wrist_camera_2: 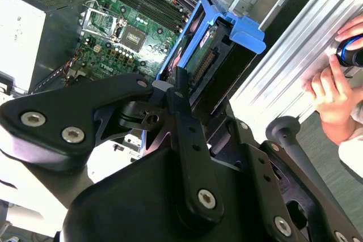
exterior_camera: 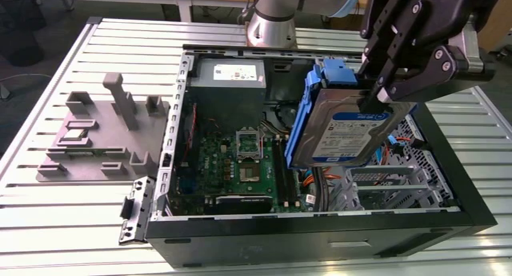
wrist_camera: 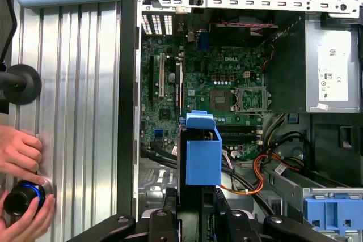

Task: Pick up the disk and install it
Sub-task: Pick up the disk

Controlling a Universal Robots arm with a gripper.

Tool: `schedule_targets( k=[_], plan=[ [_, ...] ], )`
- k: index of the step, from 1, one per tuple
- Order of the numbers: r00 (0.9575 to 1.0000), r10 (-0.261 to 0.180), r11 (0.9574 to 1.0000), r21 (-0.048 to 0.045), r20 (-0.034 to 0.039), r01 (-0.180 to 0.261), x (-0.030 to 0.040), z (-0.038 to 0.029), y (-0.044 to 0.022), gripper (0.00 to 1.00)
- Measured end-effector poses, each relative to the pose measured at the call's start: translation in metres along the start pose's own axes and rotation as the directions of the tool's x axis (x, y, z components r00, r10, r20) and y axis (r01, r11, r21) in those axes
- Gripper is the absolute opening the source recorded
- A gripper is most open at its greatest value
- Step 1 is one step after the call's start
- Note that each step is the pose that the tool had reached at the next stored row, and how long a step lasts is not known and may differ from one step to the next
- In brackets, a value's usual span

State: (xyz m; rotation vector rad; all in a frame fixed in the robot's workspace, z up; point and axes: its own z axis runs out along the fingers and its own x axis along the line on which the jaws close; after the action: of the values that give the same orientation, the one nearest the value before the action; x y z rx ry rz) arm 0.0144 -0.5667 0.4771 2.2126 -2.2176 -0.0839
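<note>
The disk, a silver hard drive with a white and blue label and blue rails, hangs tilted above the open computer case. My black gripper is shut on its upper edge. In the second wrist view the disk shows edge-on beyond the gripper, over the motherboard. In the first wrist view the disk's blue rail end sticks out from the gripper, above the case's inside.
The green motherboard and a grey power supply box lie in the case. A metal drive cage sits below the disk. A blue bracket stands nearby. A grey fixture rests on the table. A person's hand holds a knob beside the case.
</note>
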Motion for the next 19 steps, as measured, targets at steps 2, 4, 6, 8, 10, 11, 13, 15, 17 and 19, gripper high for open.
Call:
schedule_targets(
  k=[2,4,6,8,10,11,13,15,17,19],
  plan=[
    [1.0,0.0,1.0,-0.0011,0.0001,0.0,0.0,0.0,-0.0018,0.35],
    [1.0,0.0,1.0,-0.0026,0.0001,0.0,0.0,-0.0001,-0.0049,0.35],
    [1.0,0.0,1.0,-0.0047,0.0001,0.0,0.0,-0.0003,-0.0088,0.35],
    [1.0,0.0,1.0,-0.0064,0.0,0.0,0.0,-0.0004,-0.011,0.35],
    [1.0,0.0,1.0,-0.0067,0.0001,0.0,0.0,-0.0004,-0.0113,0.35],
    [1.0,0.0,1.0,-0.0067,0.0001,0.0,0.0,-0.0004,-0.0115,0.35],
    [1.0,0.0,1.0,-0.0067,0.0,0.0,0.0,-0.0004,-0.0117,0.35],
    [1.0,0.0,1.0,-0.0067,0.0,0.0,0.0,-0.0005,-0.012,0.35],
    [1.0,0.0,1.0,-0.0067,0.0001,0.0,0.0,-0.0004,-0.0124,0.35],
    [1.0,0.0,1.0,-0.0067,0.0001,0.0,0.0,-0.0005,-0.0135,0.35]
  ],
)
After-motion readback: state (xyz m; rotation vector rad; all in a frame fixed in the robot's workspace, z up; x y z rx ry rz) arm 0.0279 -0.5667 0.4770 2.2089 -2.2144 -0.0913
